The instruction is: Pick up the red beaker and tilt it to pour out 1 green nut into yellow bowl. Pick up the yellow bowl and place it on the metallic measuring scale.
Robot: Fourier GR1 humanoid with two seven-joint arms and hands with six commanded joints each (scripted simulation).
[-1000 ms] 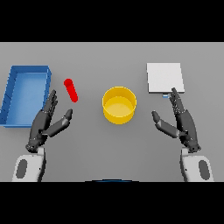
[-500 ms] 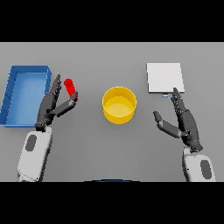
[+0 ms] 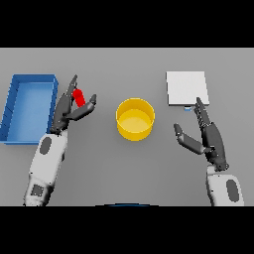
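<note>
- The red beaker (image 3: 78, 96) stands upright on the grey table (image 3: 99, 163), between the blue tray (image 3: 10, 106) and the yellow bowl (image 3: 135, 118). You see only its upper part now, because the left hand (image 3: 69, 110) covers the rest.
- One second ago this hand was lower and nearer to the robot, well apart from the beaker. Half a second ago it was just beside it. Now its fingers are on both sides of the beaker, the thumb toward the bowl side.
- The fingers are spread and almost straight, not yet curled round the beaker. Whether they touch it, you cannot tell from this view.
- This means, in my judgement, that the reach is finished and the grasp is the step in hand. The lift and the pour are not begun.
- The yellow bowl has stayed in the same place, near the middle of the table. No green nut is visible inside it or in the beaker.
- The metallic measuring scale (image 3: 186, 88) sits at the far right, apart from the bowl.
- The right hand (image 3: 206, 136) hangs just before the scale, fingers apart and holding nothing. It has moved very little.
- Be careful when the fingers close: the beaker is small and could tip over.
</note>
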